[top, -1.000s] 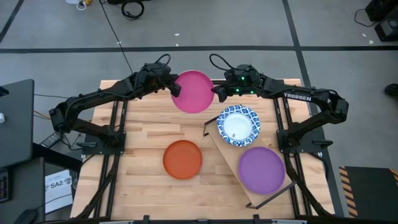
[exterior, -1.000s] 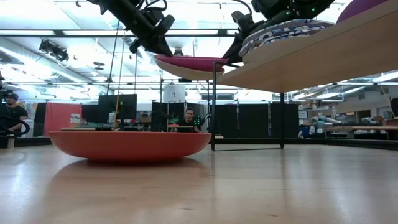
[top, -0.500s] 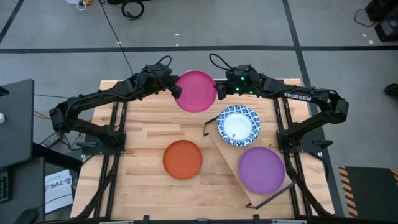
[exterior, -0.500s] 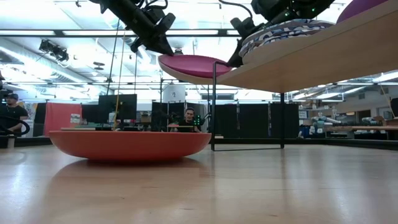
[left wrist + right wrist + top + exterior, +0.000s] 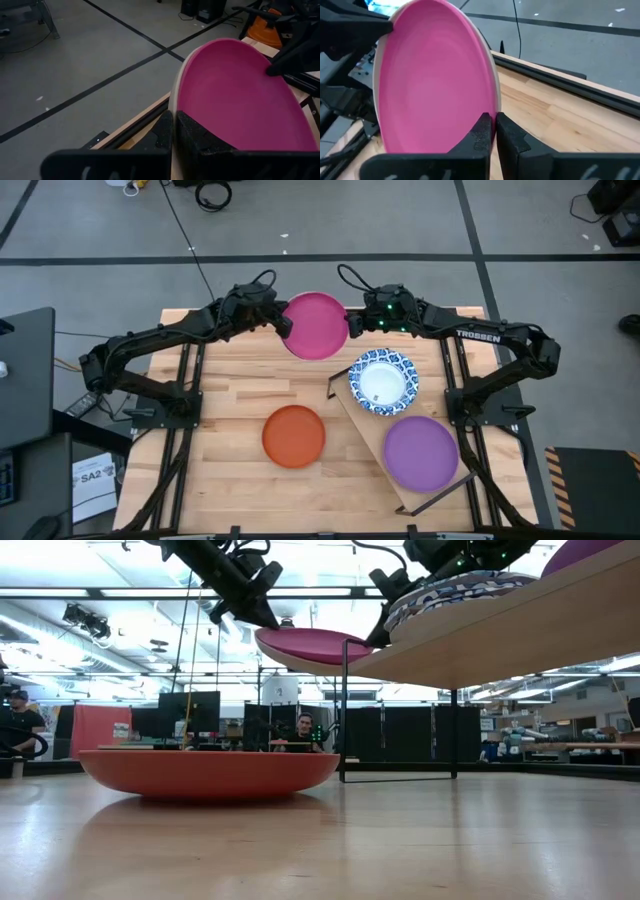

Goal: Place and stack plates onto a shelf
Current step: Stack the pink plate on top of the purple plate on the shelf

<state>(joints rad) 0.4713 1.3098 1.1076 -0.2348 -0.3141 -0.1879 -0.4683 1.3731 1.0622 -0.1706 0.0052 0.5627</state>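
We see the pink plate (image 5: 316, 326) held in the air at about twelve o'clock on the table (image 5: 230, 395), pinched from both sides at once: the left gripper (image 5: 283, 323) has its fingers closed tight on the rim at the plate's nine o'clock edge, and the right gripper (image 5: 352, 326) is closed just as narrowly on the rim at its three o'clock edge. In each wrist view the two dark fingers bracket the thin lip with almost no gap, one pad inside the dish and one under it. We judge this to be a hand-over or a shared carry: the plate hangs between the arms because the shelf (image 5: 372, 432) lies on the right arm's side, running from the centre toward five o'clock. From the low view the plate sits level with the shelf's board, its right edge just beside the near end, which suggests it is being kept high enough to clear the edge. On the shelf we see the blue-and-white plate (image 5: 383, 380) at its upper end and the purple plate (image 5: 421, 452) at the lower end, so the pink one will probably be stacked on one of them. The orange-red plate (image 5: 294, 436) rests on the table near six o'clock, not yet picked up.
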